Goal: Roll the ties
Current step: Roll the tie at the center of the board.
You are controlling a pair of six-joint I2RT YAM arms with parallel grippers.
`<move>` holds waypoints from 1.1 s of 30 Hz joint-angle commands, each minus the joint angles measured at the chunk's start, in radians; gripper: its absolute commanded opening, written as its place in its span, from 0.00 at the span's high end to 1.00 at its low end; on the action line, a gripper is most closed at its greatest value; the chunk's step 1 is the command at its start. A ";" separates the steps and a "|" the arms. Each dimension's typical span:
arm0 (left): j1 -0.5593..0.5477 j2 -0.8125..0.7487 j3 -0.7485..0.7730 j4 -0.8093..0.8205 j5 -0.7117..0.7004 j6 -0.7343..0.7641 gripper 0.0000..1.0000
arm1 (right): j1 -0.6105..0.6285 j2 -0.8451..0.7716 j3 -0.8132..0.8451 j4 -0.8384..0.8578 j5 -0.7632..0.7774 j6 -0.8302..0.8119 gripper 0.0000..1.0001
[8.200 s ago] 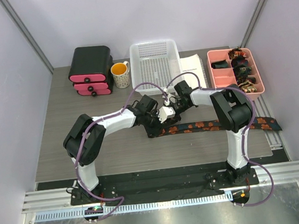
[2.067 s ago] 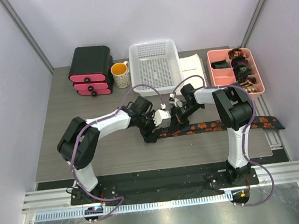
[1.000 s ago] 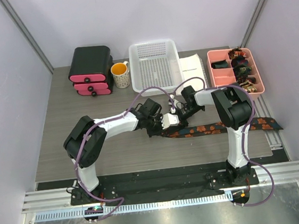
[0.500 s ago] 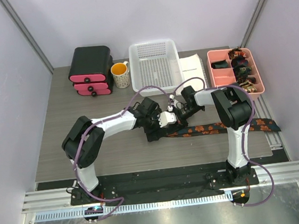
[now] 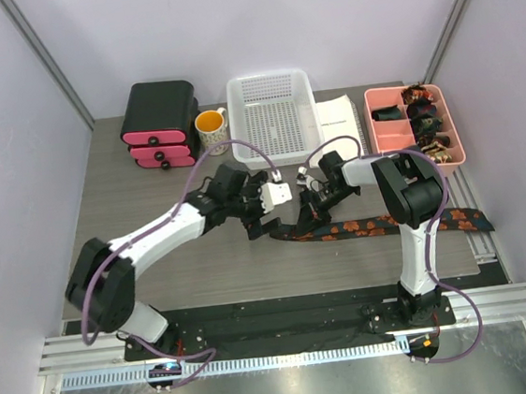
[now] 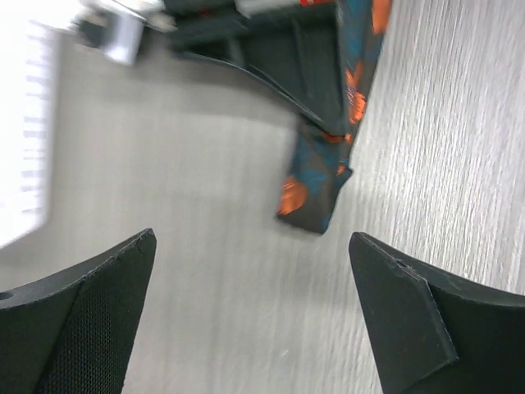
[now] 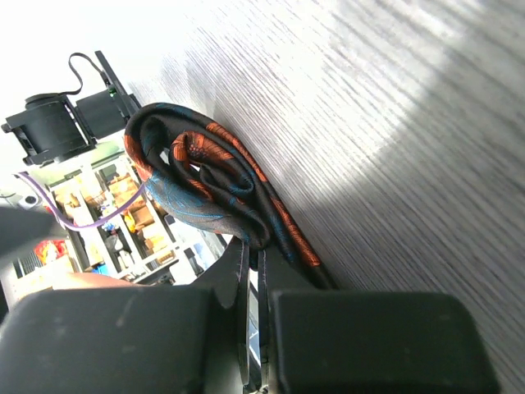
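Observation:
A dark tie (image 5: 379, 224) with orange blotches lies stretched along the table toward the right edge. Its left end is folded into a loose bundle (image 7: 205, 176), and my right gripper (image 5: 304, 213) is shut on that bundle (image 7: 256, 254). In the left wrist view the tie's tip (image 6: 316, 193) rests on the wood beyond my left gripper (image 6: 250, 238), which is wide open and holds nothing. That left gripper (image 5: 278, 207) hovers just left of the tie's end. Several coiled ties (image 5: 427, 123) sit in the pink tray (image 5: 371, 120).
A white basket (image 5: 273, 111) stands at the back centre with paper (image 5: 339, 114) beside it. An orange-filled mug (image 5: 211, 132) and a black-and-pink drawer box (image 5: 159, 123) are at the back left. A metal rail (image 5: 479, 240) runs along the table's right edge.
My left gripper has opened, let go of the tie's end and risen. The right gripper has stayed shut on the folded end.

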 commanded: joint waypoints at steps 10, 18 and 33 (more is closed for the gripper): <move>0.020 0.168 0.139 -0.089 0.235 0.064 0.00 | 0.010 -0.019 0.010 -0.022 0.048 -0.007 0.99; -0.036 0.237 0.111 0.040 0.127 0.021 0.07 | 0.014 -0.012 0.039 -0.033 0.042 -0.004 0.99; -0.089 0.287 0.053 0.109 0.023 0.006 0.32 | 0.014 -0.019 0.027 -0.034 0.038 0.004 0.99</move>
